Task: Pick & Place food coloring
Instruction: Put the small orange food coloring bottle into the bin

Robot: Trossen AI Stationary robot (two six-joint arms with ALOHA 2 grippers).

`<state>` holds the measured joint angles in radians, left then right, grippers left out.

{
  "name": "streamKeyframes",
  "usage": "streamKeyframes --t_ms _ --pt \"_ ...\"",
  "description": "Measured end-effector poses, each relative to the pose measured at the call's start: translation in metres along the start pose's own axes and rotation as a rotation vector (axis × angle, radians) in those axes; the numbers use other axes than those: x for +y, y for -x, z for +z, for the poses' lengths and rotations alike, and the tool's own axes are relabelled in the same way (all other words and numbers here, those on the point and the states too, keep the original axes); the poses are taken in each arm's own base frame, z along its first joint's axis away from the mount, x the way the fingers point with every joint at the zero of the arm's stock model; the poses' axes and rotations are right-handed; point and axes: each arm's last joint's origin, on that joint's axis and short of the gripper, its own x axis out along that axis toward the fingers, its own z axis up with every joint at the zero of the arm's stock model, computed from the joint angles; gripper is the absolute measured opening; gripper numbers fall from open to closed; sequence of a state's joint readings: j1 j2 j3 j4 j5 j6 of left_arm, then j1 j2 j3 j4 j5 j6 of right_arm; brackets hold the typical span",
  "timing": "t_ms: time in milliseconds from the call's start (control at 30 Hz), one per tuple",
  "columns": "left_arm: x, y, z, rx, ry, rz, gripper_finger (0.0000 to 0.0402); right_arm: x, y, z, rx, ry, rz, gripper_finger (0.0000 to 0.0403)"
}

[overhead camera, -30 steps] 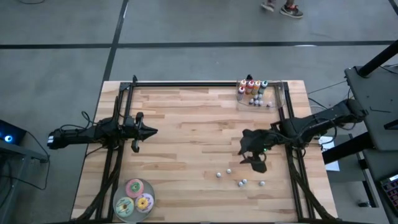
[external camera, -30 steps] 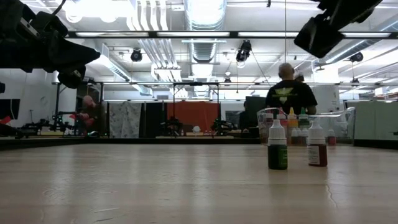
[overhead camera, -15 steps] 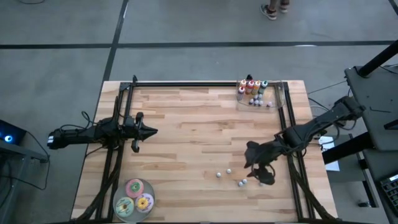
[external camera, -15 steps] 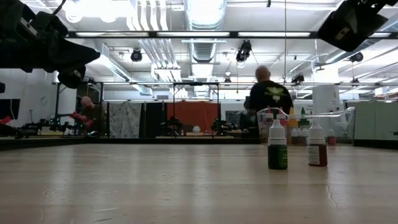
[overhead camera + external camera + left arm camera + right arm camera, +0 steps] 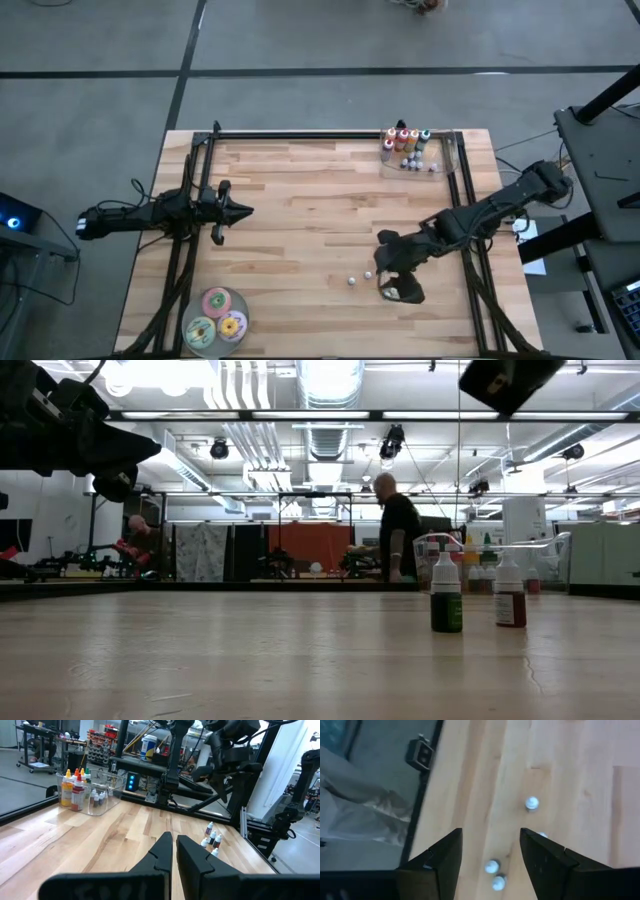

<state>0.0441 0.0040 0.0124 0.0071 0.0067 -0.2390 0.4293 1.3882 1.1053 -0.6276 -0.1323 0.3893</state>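
Several tiny food coloring bottles stand upright on the wood table near its front right: two pale caps (image 5: 352, 281) (image 5: 367, 274) show from above, and a green one (image 5: 446, 595) and a reddish-brown one (image 5: 509, 595) show in the low view. My right gripper (image 5: 398, 285) (image 5: 490, 852) hovers open above them, slanting down, with caps (image 5: 492, 866) (image 5: 532, 803) below and between its fingers, touching none. It hides the other bottles in the high view. My left gripper (image 5: 238, 212) (image 5: 174, 851) waits shut and level over the table's left side.
A clear container (image 5: 412, 152) (image 5: 89, 791) at the far right corner holds more bottles. Three flat round discs (image 5: 216, 316) lie at the near left corner. Dark frame rails (image 5: 300, 134) run along the table's far edge and its sides. People move in the room behind.
My right gripper has swung toward the table's near edge and somewhat left, rising a little, and now stands over the loose bottles, still open. The bottles have not moved. A person in the room behind has walked leftward.
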Motion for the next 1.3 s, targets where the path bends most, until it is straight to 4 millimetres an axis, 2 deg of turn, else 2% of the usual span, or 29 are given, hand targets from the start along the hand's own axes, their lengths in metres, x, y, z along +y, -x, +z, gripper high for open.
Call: streamKeyframes --t_ms 300,433,700,1300 --pt "0.000 0.000 0.000 0.001 0.000 0.000 0.0000 -0.007 -0.009 0.034 0.183 0.071 -0.095 0.0187" --pt "0.000 0.000 0.000 0.000 0.000 0.000 0.0000 -0.009 -0.016 0.038 0.209 0.126 -0.101 0.0187" --pt "0.000 0.000 0.000 0.001 0.000 0.000 0.0000 -0.017 -0.033 0.029 0.261 0.164 -0.165 0.0187" --pt "0.000 0.000 0.000 0.005 0.000 0.001 0.0000 -0.035 -0.090 0.009 0.421 0.210 -0.214 0.0187"
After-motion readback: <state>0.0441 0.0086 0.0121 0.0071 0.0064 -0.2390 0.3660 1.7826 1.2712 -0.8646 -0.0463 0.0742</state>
